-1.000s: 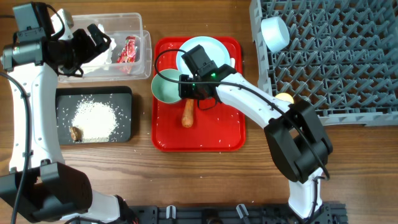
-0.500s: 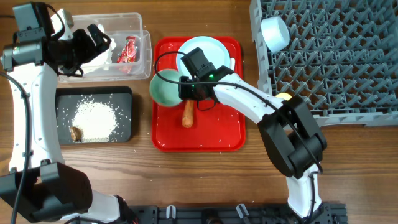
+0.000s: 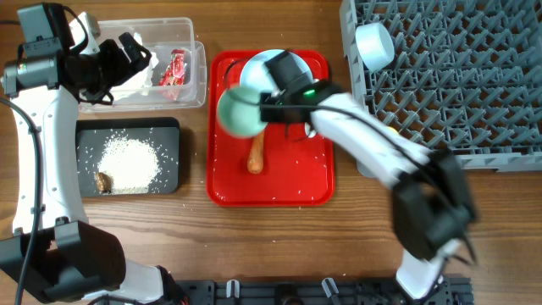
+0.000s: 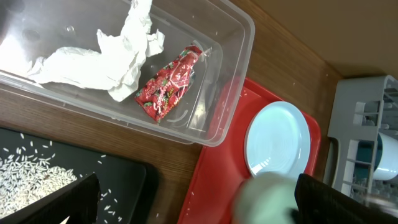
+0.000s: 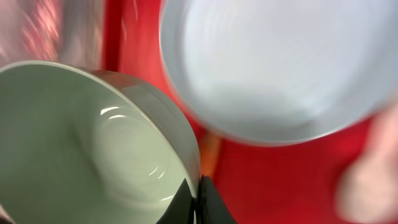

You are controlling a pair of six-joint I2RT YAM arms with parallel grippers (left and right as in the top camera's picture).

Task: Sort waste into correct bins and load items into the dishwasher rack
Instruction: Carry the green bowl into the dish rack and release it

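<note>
Over the red tray's (image 3: 271,191) upper-left edge, the mint green bowl (image 3: 240,114) shows a smooth, glossy inside, its rim pinched by the right gripper (image 5: 198,196). It is blurred overhead and partly covers the carrot (image 3: 255,157). The left gripper (image 3: 140,52) hovers spread wide over the clear tub (image 4: 239,37).

No words, numbers, brand names or signs can be read anywhere in these views. The only printed surface is the red wrapper (image 4: 169,81) lying in the clear tub (image 4: 231,93). It carries a pattern of pale marks, but they are too small and crinkled to make out as letters from the left wrist, and from overhead the wrapper is only a red patch.
</note>
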